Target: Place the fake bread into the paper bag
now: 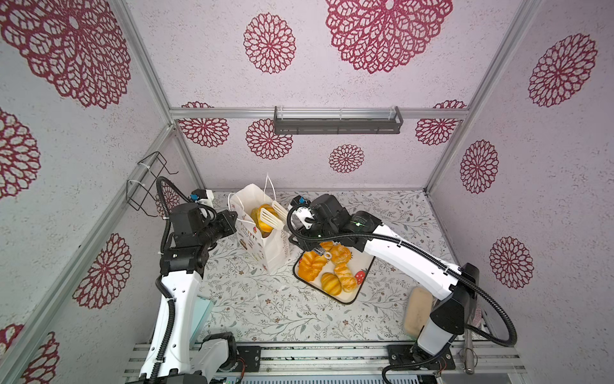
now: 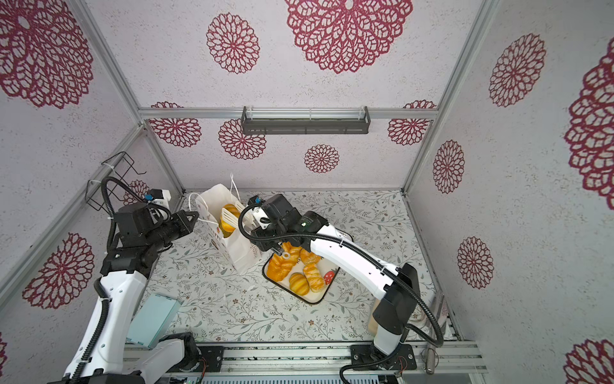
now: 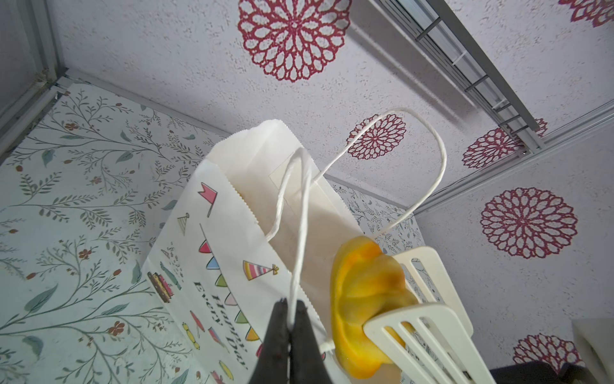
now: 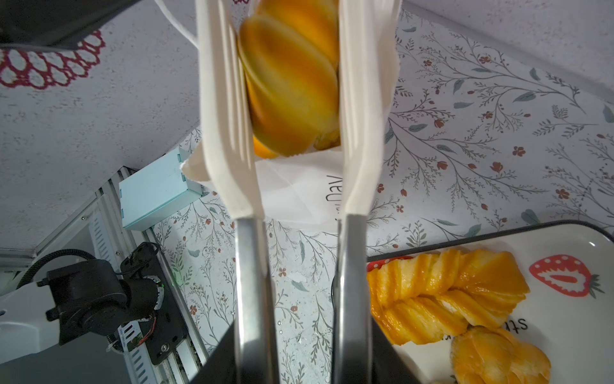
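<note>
One paper bag [image 3: 212, 252] lettered "Happy Every Day", tongs [image 4: 226, 133] slightly parted around fake bread [image 4: 289, 86]

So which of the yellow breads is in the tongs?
The ridged roll between the blades of the white tongs, at the mouth of the paper bag. The other breads in plain sight lie on the strawberry tray.

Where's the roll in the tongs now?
The roll is left of centre in both top views, between the blades of the tongs at the mouth of the paper bag, behind the strawberry tray and right of the left end effector.
</note>
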### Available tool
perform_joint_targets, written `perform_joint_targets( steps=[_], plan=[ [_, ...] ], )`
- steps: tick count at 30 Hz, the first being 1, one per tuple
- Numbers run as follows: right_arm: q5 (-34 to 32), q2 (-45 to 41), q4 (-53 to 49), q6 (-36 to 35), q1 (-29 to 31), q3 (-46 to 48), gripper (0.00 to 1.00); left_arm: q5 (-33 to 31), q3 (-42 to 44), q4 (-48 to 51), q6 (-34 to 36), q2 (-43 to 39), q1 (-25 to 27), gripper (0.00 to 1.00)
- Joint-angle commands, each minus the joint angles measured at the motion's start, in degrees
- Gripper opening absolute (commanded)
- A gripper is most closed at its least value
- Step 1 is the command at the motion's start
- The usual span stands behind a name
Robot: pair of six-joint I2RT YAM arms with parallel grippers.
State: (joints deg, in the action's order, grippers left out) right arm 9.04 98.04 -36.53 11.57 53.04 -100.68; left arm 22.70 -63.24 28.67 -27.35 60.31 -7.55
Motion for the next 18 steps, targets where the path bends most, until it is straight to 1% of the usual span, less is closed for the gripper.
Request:
perform_joint_targets(
  steps=[1,3,9,18],
  plan=[
    [-0.51,-1.18,1.82,-0.59,0.13,-2.48,0.49,-2.23,-0.92,1.28,1.43,-1.25,-0.45,0.0],
    [-0.6,-1.18,1.65,-0.66,0.07,-2.59,0.52,-3.1,-1.0,1.69,1.62,-1.35,-0.38,0.0],
    [-1.07,-1.91,1.3,-0.57,0.11,-2.76,0.56,-5.29,-1.05,2.84,1.98,-1.34,-0.51,0.0],
    [-2.03,-4.23,0.7,-0.67,0.14,-3.36,0.55,-5.03,-0.83,3.06,2.13,-1.69,-0.45,0.0]
  ],
)
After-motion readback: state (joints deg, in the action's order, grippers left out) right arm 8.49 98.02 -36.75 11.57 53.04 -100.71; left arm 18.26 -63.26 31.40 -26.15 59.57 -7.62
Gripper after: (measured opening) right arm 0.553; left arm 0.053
